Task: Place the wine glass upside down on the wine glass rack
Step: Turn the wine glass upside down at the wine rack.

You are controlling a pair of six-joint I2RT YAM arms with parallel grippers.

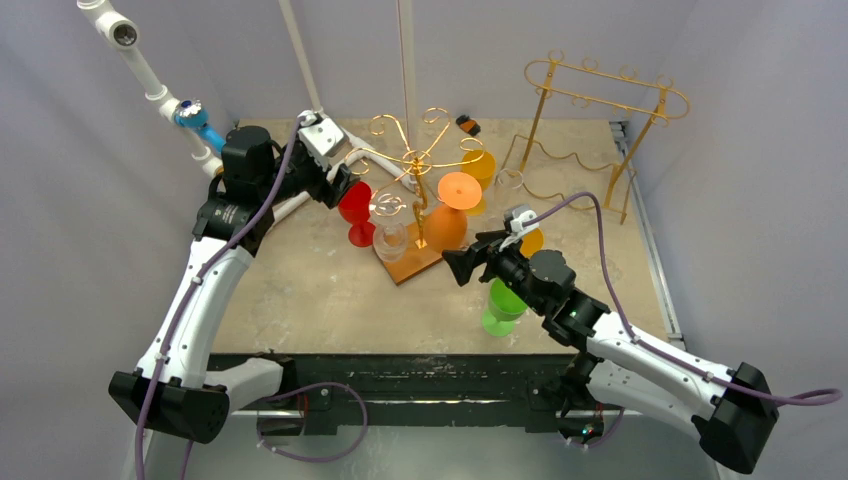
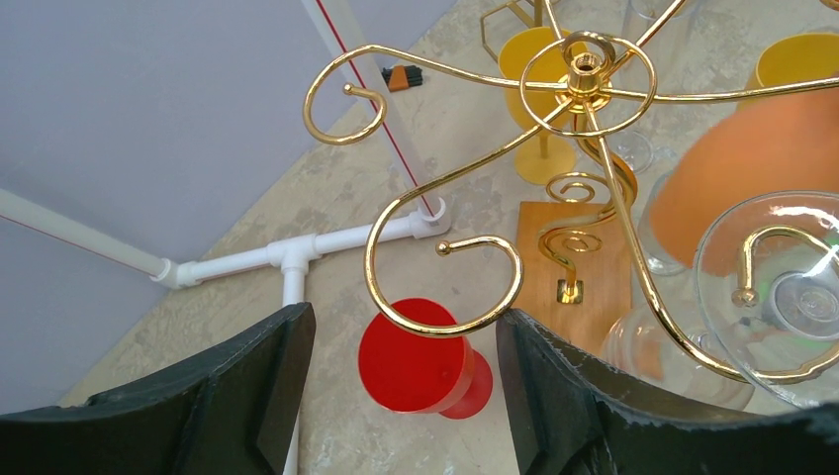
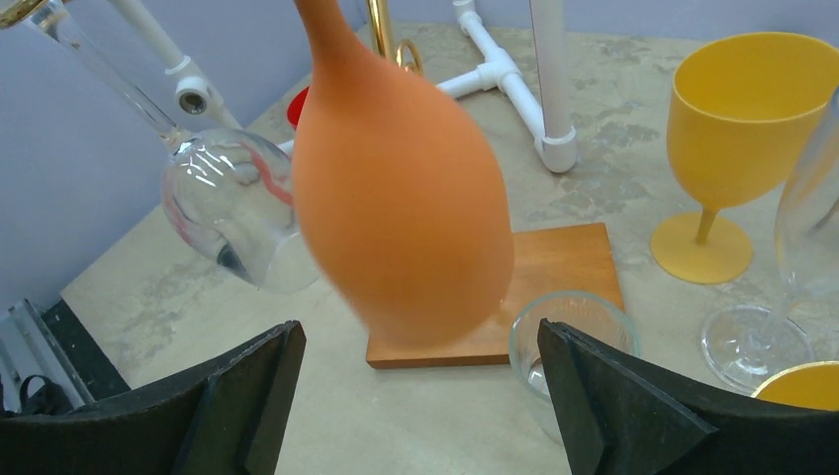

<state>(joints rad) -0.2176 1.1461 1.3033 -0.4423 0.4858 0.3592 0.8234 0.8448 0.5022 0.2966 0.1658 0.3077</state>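
Orange plastic wine glass (image 1: 447, 228) is hanging upside down on the gold wire tree-shaped rack (image 1: 411, 158), round foot uppermost and bowl dangling above the rack's square wooden base (image 3: 554, 267), near the middle of the beige mottled table (image 1: 300, 290). Two white-and-black arms are reaching in from the near edge. Two racks are standing on the table, the second being a taller gold wire frame rack (image 1: 640, 140) at the far right corner. The right gripper (image 3: 418, 332) is hovering just in front of the orange bowl with its jaws standing wide apart, gripping nothing; the bowl is showing blurred in the gap. The left gripper (image 2: 404, 317) is hanging over the rack's left hooks, its jaws also apart and empty, with one red plastic glass (image 2: 416, 356) standing on the table below. One green plastic glass (image 1: 500, 305) is standing beside the right arm. Two yellow plastic goblets are showing in the right wrist view, one upright (image 3: 752, 119) and one only as a rim (image 3: 806, 386). Three clear glasses are showing there too: one hanging tilted (image 3: 233, 208) on the rack, one (image 3: 574, 332) beside the base, one stemmed (image 3: 757, 346) further right.
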